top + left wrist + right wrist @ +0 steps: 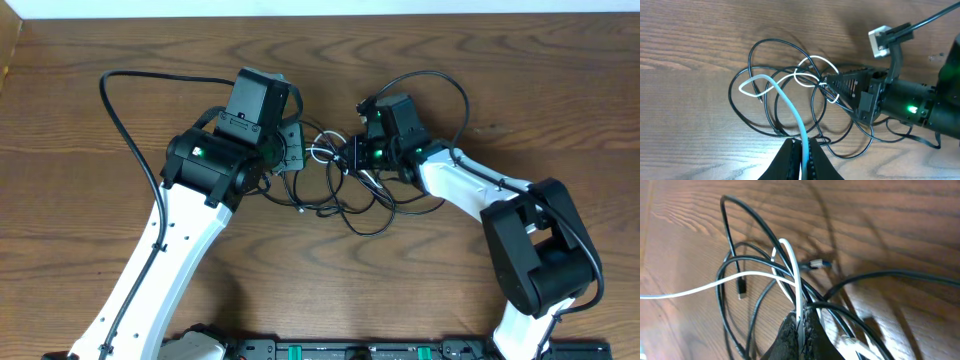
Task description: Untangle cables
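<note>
The cables (345,195) lie as a loose knot of thin, glossy black loops near the middle of the table (520,80), with a thinner white cable (788,101) threaded through and curling at the knot's 12 o'clock. A small black plug (741,287) lies inside one loop. The left gripper (803,155), at the knot's 9 o'clock, is clenched on the white cable; the right gripper (801,330), at 3 o'clock, pinches that white strand among black ones. The tabletop is brown, grained wood
</note>
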Tool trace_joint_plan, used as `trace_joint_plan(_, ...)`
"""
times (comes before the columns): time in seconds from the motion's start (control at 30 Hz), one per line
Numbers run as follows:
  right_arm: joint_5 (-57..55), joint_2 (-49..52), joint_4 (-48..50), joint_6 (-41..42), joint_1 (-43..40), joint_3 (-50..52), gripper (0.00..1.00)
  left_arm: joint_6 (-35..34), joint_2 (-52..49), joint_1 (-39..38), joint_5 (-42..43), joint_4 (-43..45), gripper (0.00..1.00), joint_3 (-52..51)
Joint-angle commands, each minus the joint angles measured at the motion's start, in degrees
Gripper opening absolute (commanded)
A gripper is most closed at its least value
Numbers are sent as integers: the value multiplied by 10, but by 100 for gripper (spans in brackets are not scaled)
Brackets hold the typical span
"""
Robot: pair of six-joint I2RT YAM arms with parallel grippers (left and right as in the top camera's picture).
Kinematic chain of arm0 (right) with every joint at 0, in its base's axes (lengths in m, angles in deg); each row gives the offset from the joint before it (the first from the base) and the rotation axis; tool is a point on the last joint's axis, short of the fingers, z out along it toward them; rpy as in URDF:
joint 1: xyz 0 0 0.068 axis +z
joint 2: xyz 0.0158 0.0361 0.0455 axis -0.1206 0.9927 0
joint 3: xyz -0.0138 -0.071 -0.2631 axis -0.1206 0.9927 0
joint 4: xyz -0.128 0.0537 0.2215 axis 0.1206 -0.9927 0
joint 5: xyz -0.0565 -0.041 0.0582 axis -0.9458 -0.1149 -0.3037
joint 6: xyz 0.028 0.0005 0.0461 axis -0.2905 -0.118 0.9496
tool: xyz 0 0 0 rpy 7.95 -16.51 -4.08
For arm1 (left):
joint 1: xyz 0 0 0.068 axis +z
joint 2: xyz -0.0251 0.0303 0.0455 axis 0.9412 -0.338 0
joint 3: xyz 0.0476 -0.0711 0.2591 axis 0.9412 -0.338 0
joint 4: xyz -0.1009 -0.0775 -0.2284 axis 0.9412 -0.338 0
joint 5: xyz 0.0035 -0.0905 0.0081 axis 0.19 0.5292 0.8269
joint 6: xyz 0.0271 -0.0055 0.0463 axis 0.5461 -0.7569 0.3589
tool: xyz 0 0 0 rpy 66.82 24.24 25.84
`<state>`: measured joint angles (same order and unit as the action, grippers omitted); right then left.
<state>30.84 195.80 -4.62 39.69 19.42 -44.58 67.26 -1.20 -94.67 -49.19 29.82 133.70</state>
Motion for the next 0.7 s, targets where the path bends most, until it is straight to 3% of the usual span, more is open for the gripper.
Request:
trace_joint_plan(0.0,20,-49,-15,2,-23,-37,1,-5,0,3,-8,0,8,9)
trace_joint_plan(0.17,19,-159,-94,-11,-66,-80,1,-5,0,3,-21,1,8,9)
trace_joint_plan(0.37,19,-267,-92,-8,-106,-97,1,-5,0,3,-21,1,8,9)
trace_joint_plan(0.67,12,-271,-155,-9,-105,-99,1,-5,0,3,-21,1,8,9)
